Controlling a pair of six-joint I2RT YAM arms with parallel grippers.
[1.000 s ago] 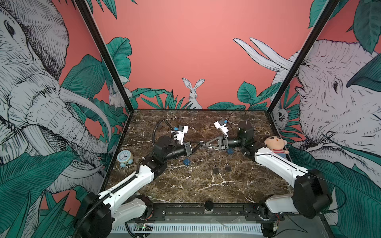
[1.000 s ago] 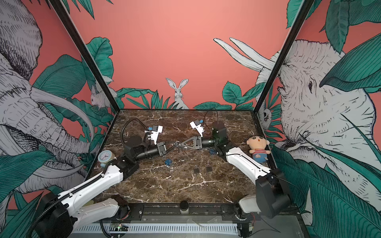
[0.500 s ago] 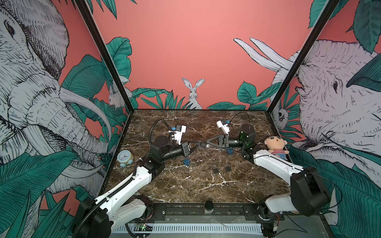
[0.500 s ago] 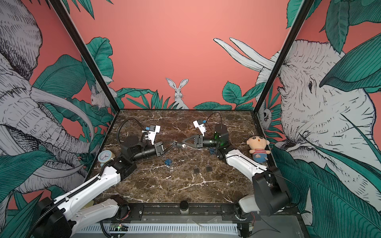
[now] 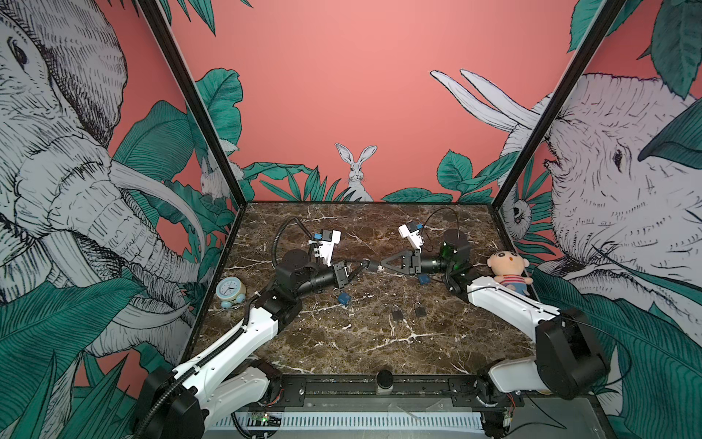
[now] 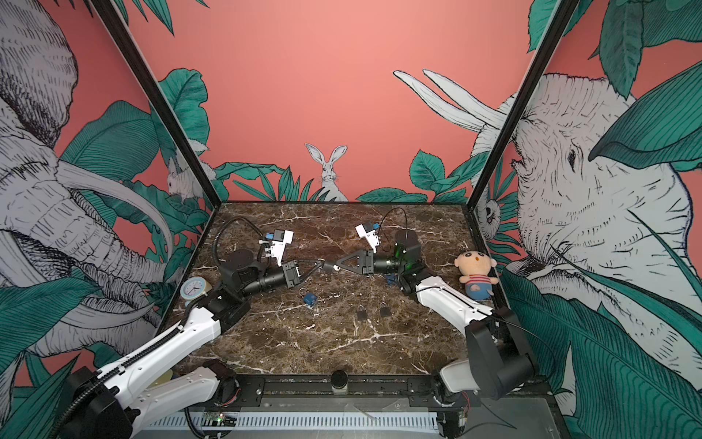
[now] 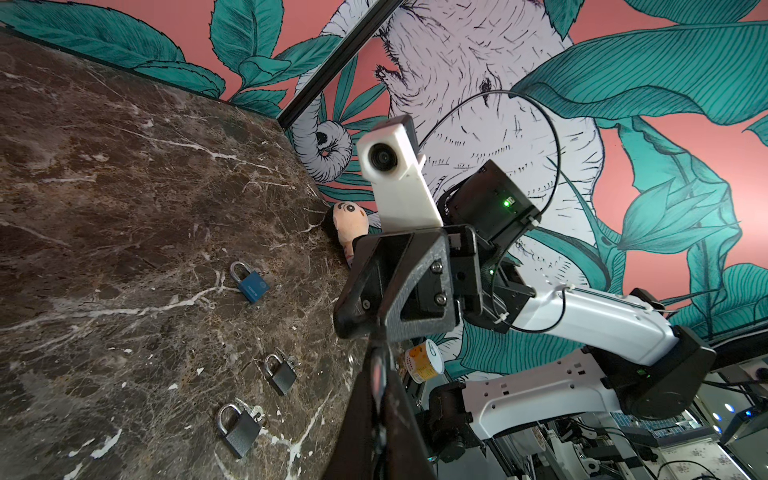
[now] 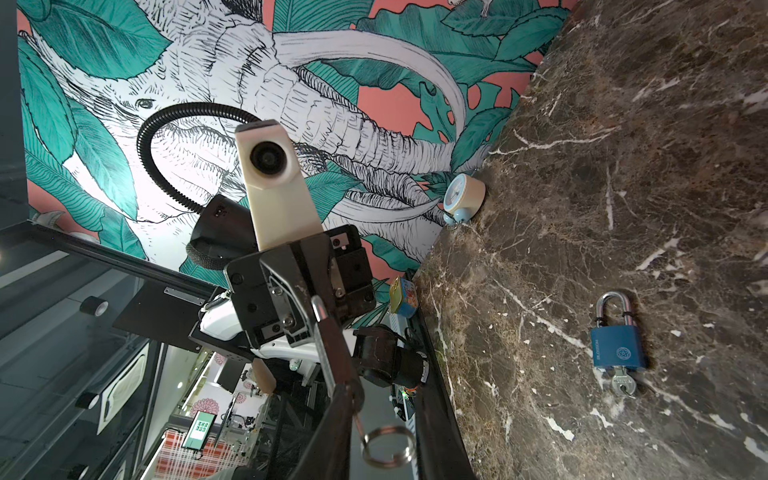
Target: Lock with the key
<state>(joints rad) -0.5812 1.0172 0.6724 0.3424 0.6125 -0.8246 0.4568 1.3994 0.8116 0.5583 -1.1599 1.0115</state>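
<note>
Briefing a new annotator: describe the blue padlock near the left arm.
On the marble table, look beside the left arm. The blue padlock lies flat there, key inserted. Neighbouring padlocks are grey; the other blue padlock lies by the right arm.

I see a glossy, veined brown marble bench point(image 5: 342, 342); a matt blue padlock point(image 8: 617, 351) with a shiny metal shackle point(image 8: 613, 305).

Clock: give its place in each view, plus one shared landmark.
In a top view: clock at the table's left edge.
In a top view: clock, same spot.
Left wrist: not in it.
Right wrist: clock at the table edge.
Landmark: painted tusks behind it, wherever it shows.
</note>
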